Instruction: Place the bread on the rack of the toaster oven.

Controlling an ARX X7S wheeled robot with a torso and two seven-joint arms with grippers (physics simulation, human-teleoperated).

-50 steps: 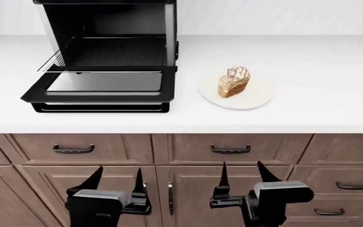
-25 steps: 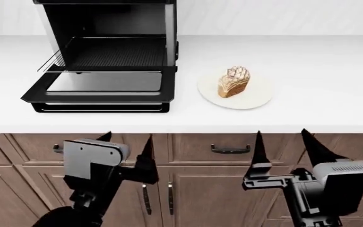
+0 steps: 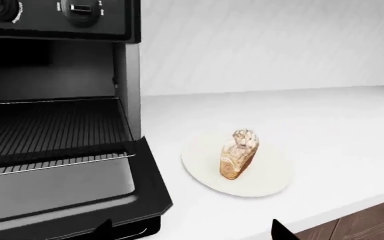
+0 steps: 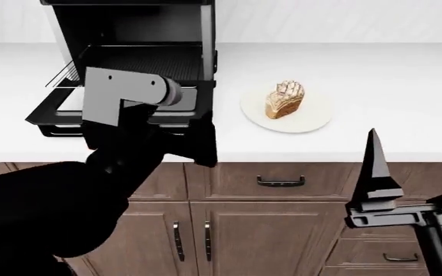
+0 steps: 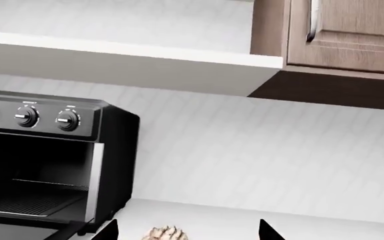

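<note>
Now we see the bread (image 4: 285,99) sitting on a round white plate (image 4: 313,118) on the white bench (image 4: 390,86), at about three o'clock from the toaster oven (image 4: 129,34) and just beside it. Our oven's glass door (image 3: 65,200) lies dropped flat toward us, and the rack (image 3: 45,130) shows as a dark wire grid inside the open cavity, with nothing on it. Black knobs (image 5: 67,121) line the panel above the opening.

Our left claw (image 4: 167,138) is raised in front of the oven; in the head view its grey housing and black arm cover much of the door and the oven's lower front. Only two dark fingertips (image 3: 282,231) show at the edge of the left wrist view, set wide apart, so we read that claw as spread. Our right claw (image 4: 416,167) hangs at about five o'clock from the plate, in front of the brown cabinet drawers (image 4: 282,181), its two pointed fingers parted and holding nothing. Between it and the bread lies only bare bench. An upper wall cabinet (image 5: 345,30) shows above the backsplash.
</note>
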